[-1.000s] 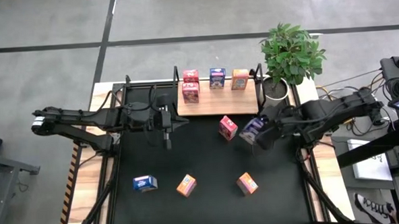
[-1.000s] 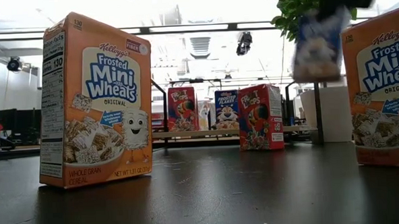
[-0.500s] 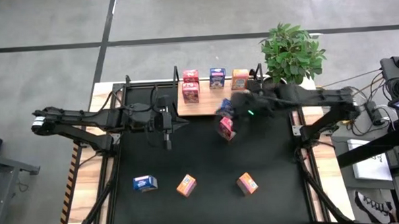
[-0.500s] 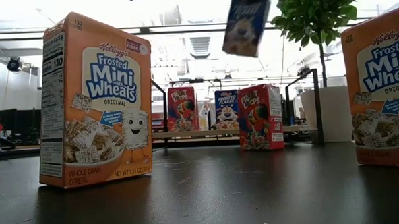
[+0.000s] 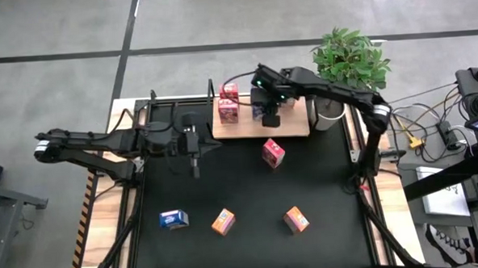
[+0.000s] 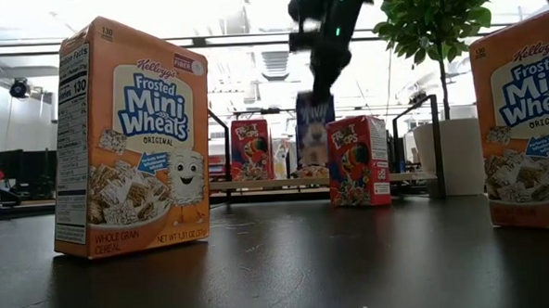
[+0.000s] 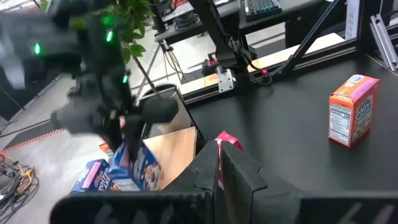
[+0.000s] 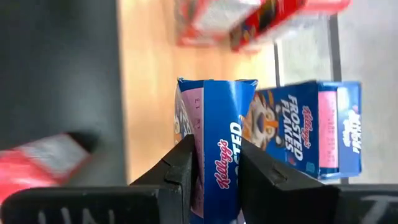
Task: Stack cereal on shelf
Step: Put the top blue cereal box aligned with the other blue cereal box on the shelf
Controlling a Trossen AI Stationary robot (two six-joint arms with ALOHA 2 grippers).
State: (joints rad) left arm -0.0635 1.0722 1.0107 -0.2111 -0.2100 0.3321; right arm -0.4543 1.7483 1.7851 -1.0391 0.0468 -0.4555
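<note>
My right gripper (image 5: 268,115) is shut on a blue cereal box (image 8: 219,124) and hangs over the middle of the light-wood shelf (image 5: 293,125). Two red boxes (image 5: 228,102) stand on the shelf's left part. Another blue box (image 8: 311,127) stands on it just behind the held one. On the black table rest a red box (image 5: 273,153), a blue box (image 5: 173,219) and two orange boxes (image 5: 223,222) (image 5: 296,219). My left gripper (image 5: 193,164) is shut with nothing in it, above the table's left part. My right gripper pinches the blue box between its two fingers (image 8: 180,163), which press on its two broad faces (image 8: 194,118); the narrow side panel shows between them. The fingers slant down from above. The box (image 6: 316,124) hangs upright below them, low over the shelf; whether its bottom touches, I cannot tell.
A potted plant (image 5: 347,60) stands at the shelf's right end, beside my right arm. Black frame posts (image 6: 435,142) rise at the shelf's corners. Two orange boxes (image 6: 130,137) (image 6: 528,124) stand close in front of the low camera. Bare tabletop lies between the loose boxes.
My right gripper has swung fast from the table's right side toward the far edge and leftward, out over the shelf, rolling as it went. The blue box came along lifted clear and has turned from tilted to upright behind the red box on the table.
</note>
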